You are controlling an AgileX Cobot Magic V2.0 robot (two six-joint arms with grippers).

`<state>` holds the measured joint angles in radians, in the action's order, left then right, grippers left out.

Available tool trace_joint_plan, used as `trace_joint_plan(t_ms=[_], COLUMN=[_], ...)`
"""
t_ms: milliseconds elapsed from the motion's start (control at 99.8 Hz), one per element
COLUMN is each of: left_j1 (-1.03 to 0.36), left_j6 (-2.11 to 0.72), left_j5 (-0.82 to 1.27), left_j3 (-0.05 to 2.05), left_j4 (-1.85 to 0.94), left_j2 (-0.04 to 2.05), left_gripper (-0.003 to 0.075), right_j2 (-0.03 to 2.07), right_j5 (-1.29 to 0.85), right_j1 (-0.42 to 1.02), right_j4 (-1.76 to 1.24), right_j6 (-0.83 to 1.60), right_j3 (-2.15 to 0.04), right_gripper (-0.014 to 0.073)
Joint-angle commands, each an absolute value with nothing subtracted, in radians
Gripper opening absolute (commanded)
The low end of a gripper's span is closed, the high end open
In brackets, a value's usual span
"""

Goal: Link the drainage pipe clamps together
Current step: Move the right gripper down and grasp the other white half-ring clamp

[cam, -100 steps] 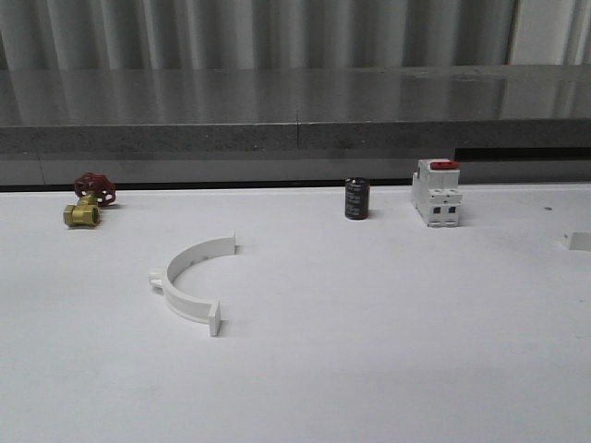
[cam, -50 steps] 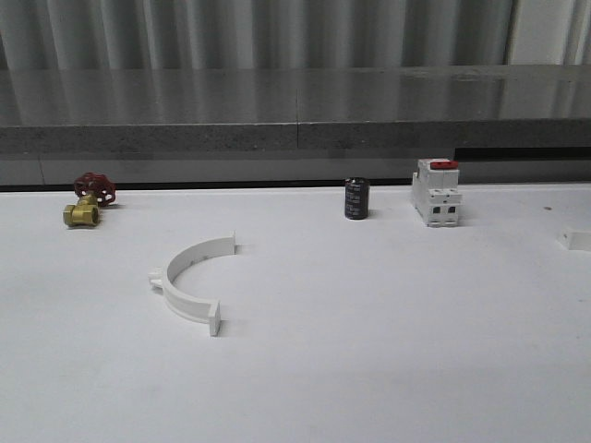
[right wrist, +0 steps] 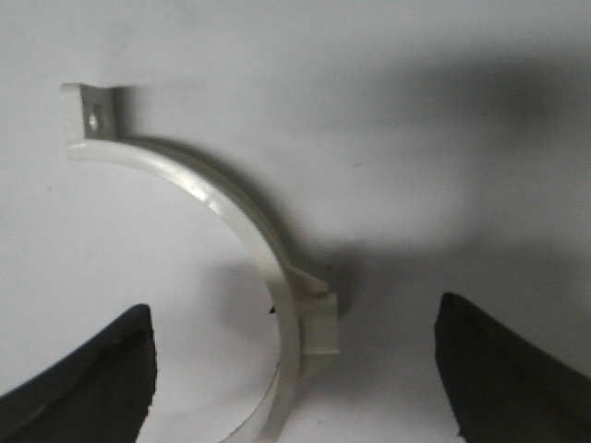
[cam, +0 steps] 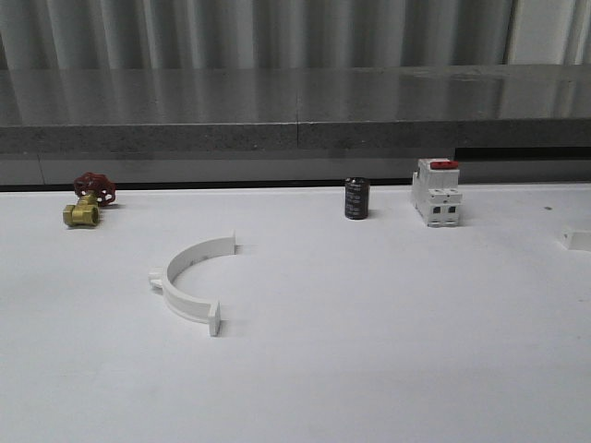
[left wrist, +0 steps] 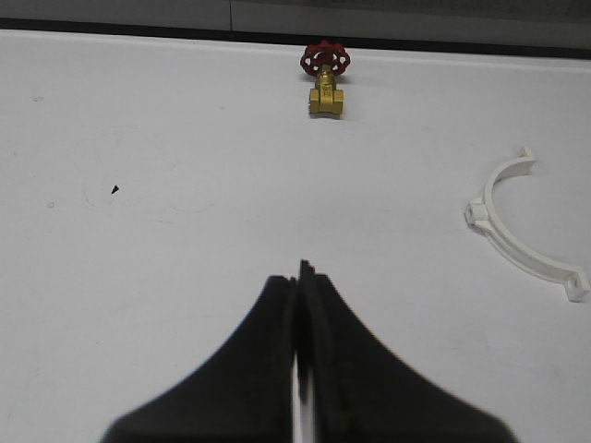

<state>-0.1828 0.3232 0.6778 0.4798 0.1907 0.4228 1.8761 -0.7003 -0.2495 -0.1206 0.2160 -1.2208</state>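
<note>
One white half-ring drainage pipe clamp lies flat left of centre on the white table; the left wrist view shows it off to one side. My left gripper hovers over bare table, shut with nothing between its black fingers. A second drainage pipe clamp lies under my right gripper, which is open. Its mid-arc tab sits between the two spread fingers, untouched. A small white tab of that clamp peeks in at the front view's right edge.
A brass valve with a red handwheel stands at the back left. A black cylinder and a white switch block with a red top stand at the back, before a grey ledge.
The white tab at the front view's right edge slid a little left, then back. The clamp on the left and the other objects have not moved.
</note>
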Motion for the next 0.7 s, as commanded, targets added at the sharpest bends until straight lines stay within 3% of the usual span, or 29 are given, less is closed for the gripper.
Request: trace_joint_plan(t_ms=[0,541,601,692], left_j1=[-0.178,-0.178,-0.178,-0.178], left_j6=[0.322,0.322,0.322,0.322], left_j5=[0.619,0.619,0.619,0.619], left_j3=[0.507,0.507,0.507,0.507], left_j4=[0.196,0.196,0.196,0.196], left_j2=[0.428,0.428,0.428,0.428], left_gripper=[-0.0020,-0.0020,-0.0020,-0.0020], right_j2=[1.850,1.904,1.904,1.904], right_j5=[-0.667,-0.655,-0.663,-0.680], right_j1=[-0.258,-0.258,-0.258,-0.258], right_j4=[-0.128,-0.128,-0.128,-0.129], right_j6=[0.238,0.254,0.254,0.254], right_j3=[-1.254,-1.257,-1.257,-1.257], right_gripper=[0.0613,0.0611,0.0581,0.0451])
